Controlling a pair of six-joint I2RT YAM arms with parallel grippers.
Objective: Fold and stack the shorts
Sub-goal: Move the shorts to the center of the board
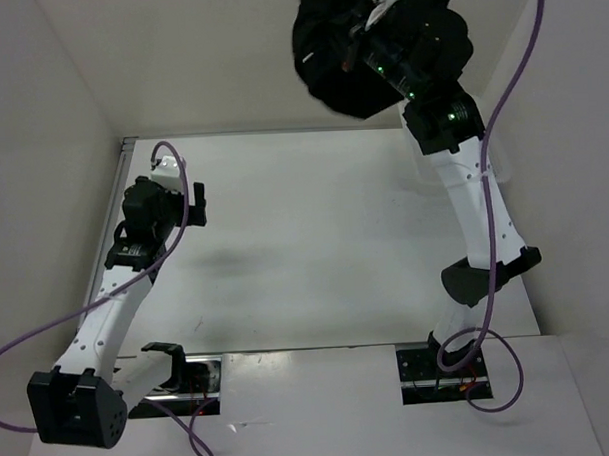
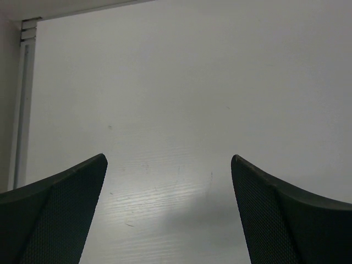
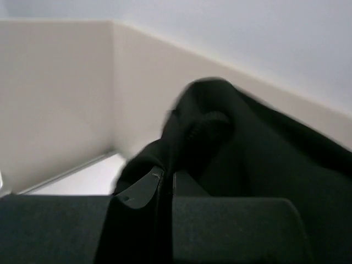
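The black shorts (image 1: pixel 331 62) hang bunched in the air at the top of the top view, above the table's far edge. My right gripper (image 1: pixel 363 31) is raised high there and shut on the shorts; in the right wrist view a thin fold of the shorts (image 3: pixel 231 143) is pinched between the closed fingers (image 3: pixel 140 190), and the rest billows beyond them. My left gripper (image 1: pixel 194 204) hovers over the left part of the table, open with nothing between its fingers (image 2: pixel 66 203).
A white table (image 1: pixel 315 238) is bounded by pale walls at the left and back. A metal rail (image 2: pixel 22 110) runs along the table's left edge. Purple cables loop beside both arms.
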